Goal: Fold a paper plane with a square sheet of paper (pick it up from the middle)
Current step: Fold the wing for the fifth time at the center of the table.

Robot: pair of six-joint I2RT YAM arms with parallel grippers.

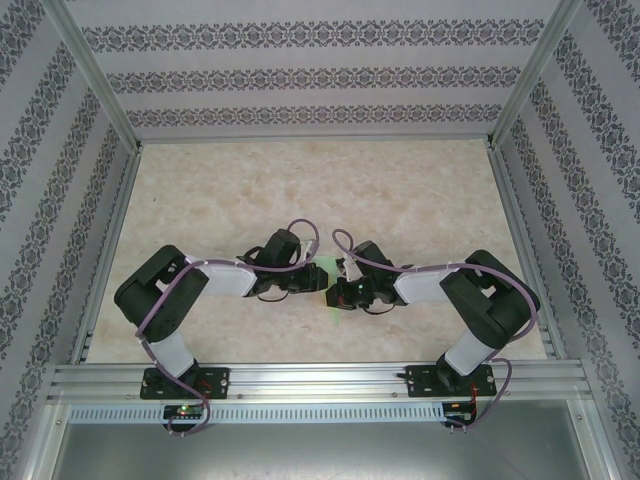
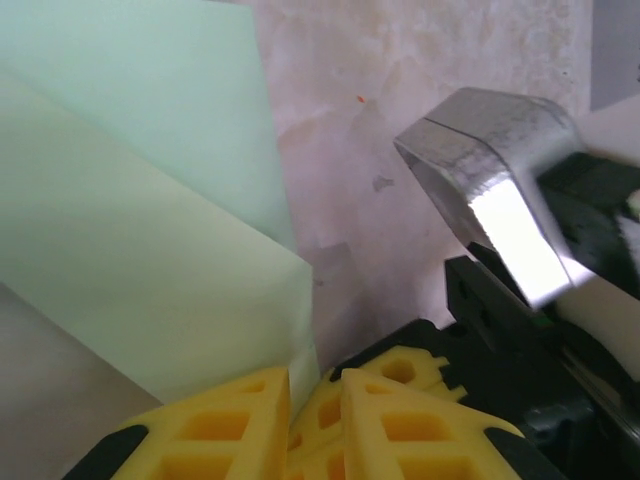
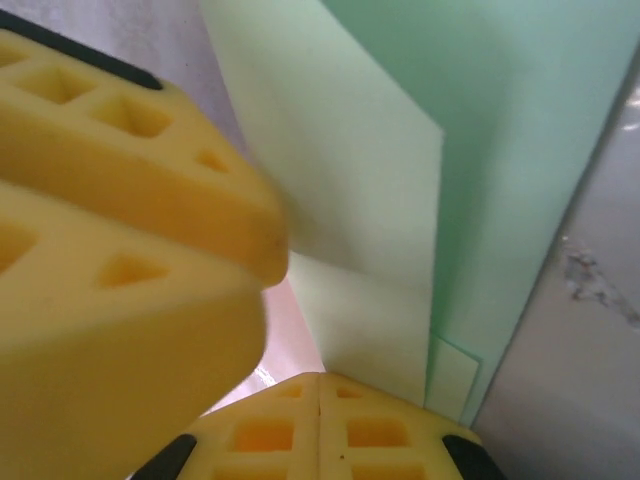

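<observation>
The square sheet of paper (image 1: pixel 330 267) is pale green and partly folded, and it sits between the two grippers at the table's middle. In the left wrist view the paper (image 2: pixel 150 250) spreads up and left in two layers. Its lower corner runs down into the narrow gap of my left gripper (image 2: pixel 315 385), which is part open. My right gripper (image 3: pixel 320 385) is shut with its pads pressed together, and the paper (image 3: pixel 370 200) rises just behind its tips. The left gripper's yellow fingers (image 3: pixel 120 200) loom close at the upper left of the right wrist view.
The marbled tabletop (image 1: pixel 300 190) stretches open behind the arms. An aluminium frame rail (image 1: pixel 300 378) runs along the near edge, and patterned walls close in both sides. The right arm's metal and black wrist parts (image 2: pixel 500 200) sit very close to the left fingers.
</observation>
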